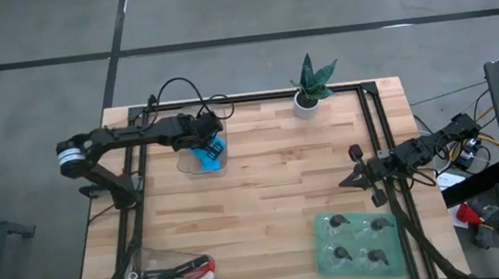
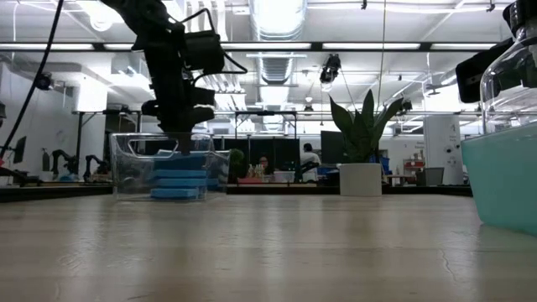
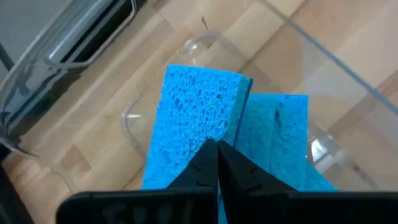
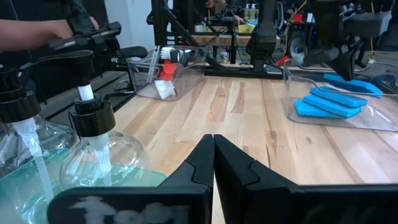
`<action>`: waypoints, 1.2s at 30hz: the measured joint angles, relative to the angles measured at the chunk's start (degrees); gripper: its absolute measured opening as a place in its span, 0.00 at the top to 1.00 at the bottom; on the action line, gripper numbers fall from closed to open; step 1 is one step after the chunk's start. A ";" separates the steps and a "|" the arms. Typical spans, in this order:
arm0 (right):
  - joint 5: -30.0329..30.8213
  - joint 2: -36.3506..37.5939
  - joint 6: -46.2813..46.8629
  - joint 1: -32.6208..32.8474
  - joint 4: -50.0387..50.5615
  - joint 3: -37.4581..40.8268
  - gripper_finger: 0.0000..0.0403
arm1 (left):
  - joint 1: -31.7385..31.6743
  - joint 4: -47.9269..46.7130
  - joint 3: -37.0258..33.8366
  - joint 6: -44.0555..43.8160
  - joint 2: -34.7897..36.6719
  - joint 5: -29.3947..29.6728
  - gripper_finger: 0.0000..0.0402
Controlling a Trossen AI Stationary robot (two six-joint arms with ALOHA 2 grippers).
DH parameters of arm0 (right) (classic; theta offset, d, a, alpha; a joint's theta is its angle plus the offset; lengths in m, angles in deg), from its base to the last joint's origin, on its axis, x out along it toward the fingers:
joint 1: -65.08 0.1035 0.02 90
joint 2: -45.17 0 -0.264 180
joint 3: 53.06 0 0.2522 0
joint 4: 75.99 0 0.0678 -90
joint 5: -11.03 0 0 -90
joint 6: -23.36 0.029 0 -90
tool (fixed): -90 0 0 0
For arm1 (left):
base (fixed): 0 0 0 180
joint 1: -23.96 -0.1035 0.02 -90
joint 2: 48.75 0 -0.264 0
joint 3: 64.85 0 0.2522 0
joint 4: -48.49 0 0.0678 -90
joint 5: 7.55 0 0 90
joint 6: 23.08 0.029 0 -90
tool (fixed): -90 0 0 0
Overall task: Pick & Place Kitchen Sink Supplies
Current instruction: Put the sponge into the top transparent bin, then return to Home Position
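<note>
Several bright-blue sponges lie stacked in a clear tray at the table's far left; the low view shows the sponge stack on the tray's floor. In the left wrist view one sponge leans over another sponge. My left gripper is shut and points down into this tray, right over the top sponge. My right gripper is shut and hovers over the table's right side, just beyond the green bin. Black-topped clear pump bottles stand in that bin. My left gripper comes from above, pointing down, with its shut fingertips right at the top sponge's upper face. I cannot tell whether they touch it. The sponges rest in the tray.
A second clear tray at the near left corner holds red- and black-handled brushes. The green bin lies near right. A potted plant stands at the far edge. Bare wood spans the middle.
</note>
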 joint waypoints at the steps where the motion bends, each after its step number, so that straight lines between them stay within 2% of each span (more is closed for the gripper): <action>1: 0.00 0.00 0.00 -0.01 0.02 0.00 0.98 | 0.01 0.50 -0.02 0.07 0.03 0.02 0.99; 4: 0.01 0.00 0.00 0.01 0.01 0.00 0.98 | 0.18 1.98 -0.10 0.72 0.09 -0.37 0.93; 8: 0.00 0.00 0.00 0.01 0.02 0.00 0.98 | 0.27 2.22 0.54 1.66 0.59 -1.31 0.80; 11: 0.00 0.00 0.00 0.01 0.02 0.00 0.98 | 0.27 2.24 0.76 2.52 2.01 -6.32 0.69; 13: 0.01 0.00 0.00 0.01 0.00 0.00 0.98 | 0.83 3.12 0.42 2.45 3.66 -9.42 0.67; 16: 0.00 0.00 0.00 0.01 0.02 0.00 0.98 | 3.12 8.33 -1.55 3.39 7.45 -11.81 0.72; 21: 0.00 0.00 0.00 -0.01 0.02 0.00 0.98 | 9.05 21.44 -8.90 4.00 15.36 -12.62 0.96; 27: 0.00 0.00 0.01 0.01 0.02 0.00 0.98 | 17.57 34.85 -19.27 9.85 25.31 -13.19 0.99; 31: 0.01 0.02 0.00 -0.01 0.01 0.00 0.98 | 19.15 42.73 -28.19 9.87 33.49 -14.96 0.99; 36: 0.02 0.02 0.00 0.00 0.02 0.00 0.98 | 19.12 55.85 -40.27 10.61 42.99 -23.07 1.00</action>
